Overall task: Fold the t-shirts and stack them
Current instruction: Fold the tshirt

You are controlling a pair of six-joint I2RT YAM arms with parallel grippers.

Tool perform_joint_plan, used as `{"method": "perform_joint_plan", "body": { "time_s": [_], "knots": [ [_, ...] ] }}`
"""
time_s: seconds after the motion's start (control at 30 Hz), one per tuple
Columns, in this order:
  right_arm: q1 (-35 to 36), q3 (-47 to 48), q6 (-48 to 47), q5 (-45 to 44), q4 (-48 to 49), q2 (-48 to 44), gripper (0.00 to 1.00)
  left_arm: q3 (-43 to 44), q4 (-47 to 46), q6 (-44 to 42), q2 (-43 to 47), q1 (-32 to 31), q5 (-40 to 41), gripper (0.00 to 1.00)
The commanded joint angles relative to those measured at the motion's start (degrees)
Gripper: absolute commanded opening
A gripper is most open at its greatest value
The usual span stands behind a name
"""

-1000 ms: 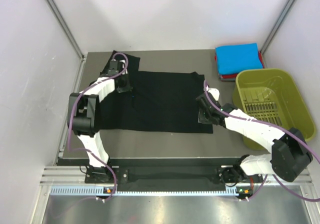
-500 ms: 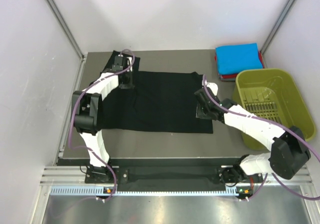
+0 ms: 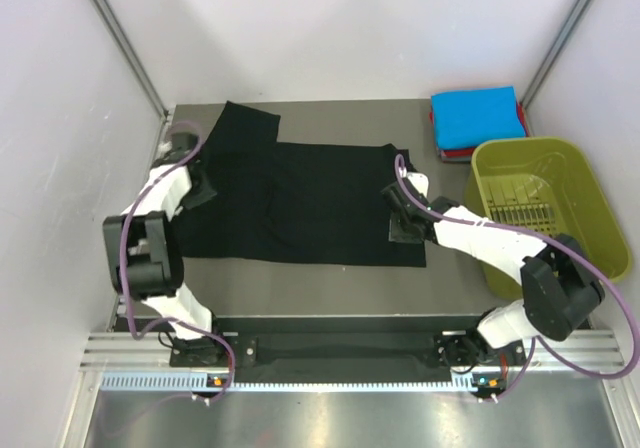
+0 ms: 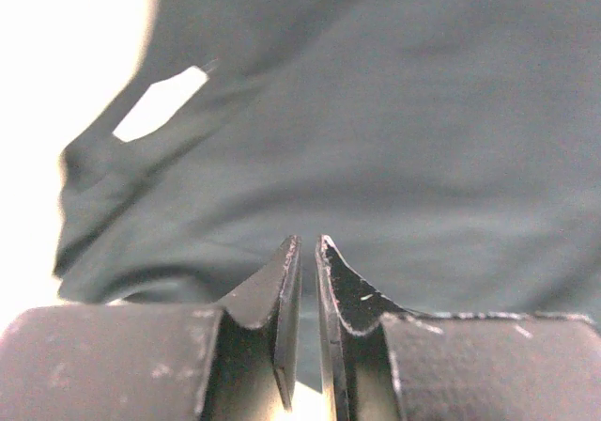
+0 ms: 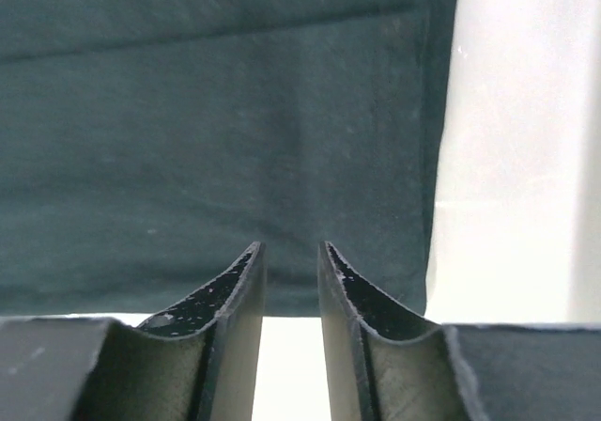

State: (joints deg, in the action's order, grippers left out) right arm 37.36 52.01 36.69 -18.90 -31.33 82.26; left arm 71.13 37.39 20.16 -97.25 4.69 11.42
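Observation:
A large black t-shirt [image 3: 300,203] lies spread on the table, one sleeve [image 3: 245,123] flat at the back left. My left gripper [image 3: 203,183] sits low over the shirt's left side; in the left wrist view its jaws [image 4: 308,247] stand a narrow slit apart with nothing between them, dark cloth [image 4: 394,139] ahead. My right gripper [image 3: 400,218] hovers over the shirt's right part, open and empty [image 5: 289,250], with a corner of the shirt [image 5: 282,139] ahead of it. A folded blue t-shirt [image 3: 478,116] rests on a red one [image 3: 458,154] at the back right.
An olive-green plastic basket [image 3: 585,183] stands at the right edge, just in front of the folded pile. Grey walls and metal frame posts close in the table on both sides. Bare table [image 3: 340,118] shows behind the black shirt.
My left gripper has left the back-left sleeve, swinging left and toward the near side, its jaws parting from shut. The sleeve now lies uncovered. My right gripper shifted slightly left.

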Motion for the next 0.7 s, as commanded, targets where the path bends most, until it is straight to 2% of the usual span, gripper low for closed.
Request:
{"method": "perform_joint_plan", "body": {
  "time_s": [0.0,0.17,0.33,0.53,0.67],
  "knots": [
    [0.1,-1.8,1.4,-1.3,1.7,1.7,0.29,-8.1,-2.6,5.5,5.8,5.9,3.2,0.17],
    [0.0,-5.0,2.2,-4.0,2.7,3.2,0.28,-12.2,-2.8,6.3,4.2,7.8,15.5,0.16],
    [-0.1,-8.4,4.4,-6.7,2.2,3.4,0.26,-11.6,-4.5,7.3,-2.0,10.8,17.1,0.16],
    [0.0,-12.2,5.7,-9.3,2.2,2.0,0.26,-7.5,-3.4,7.3,-9.7,12.8,26.9,0.16],
    [0.0,-13.9,6.0,-9.1,2.4,-0.3,0.26,-7.2,-3.5,7.2,-12.6,13.4,27.3,0.17]
  ]
}}
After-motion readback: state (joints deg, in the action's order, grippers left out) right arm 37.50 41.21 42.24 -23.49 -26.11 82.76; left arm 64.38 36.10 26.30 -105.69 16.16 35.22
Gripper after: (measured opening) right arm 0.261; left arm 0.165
